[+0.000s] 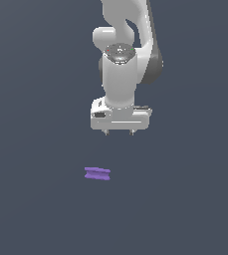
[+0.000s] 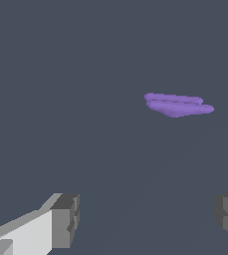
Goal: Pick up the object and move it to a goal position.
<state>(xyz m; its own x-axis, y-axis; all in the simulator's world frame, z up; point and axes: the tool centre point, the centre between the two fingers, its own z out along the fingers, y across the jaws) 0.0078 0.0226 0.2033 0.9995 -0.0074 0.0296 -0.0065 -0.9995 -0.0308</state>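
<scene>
In the exterior view, the purple piece [image 1: 97,173] lay flat on the dark grey floor [image 1: 31,199], slightly toward that view's left of the arm and well apart from it, with a groove running along its side. No edges or corners of the floor showed. Above it, the white arm [image 1: 119,74] pointed its gripper [image 1: 119,132] straight down, held clear of the floor. In the wrist view, the two fingers [image 2: 65,219] stood spread wide with nothing between them, and the purple piece [image 2: 177,105] lay beyond them.
</scene>
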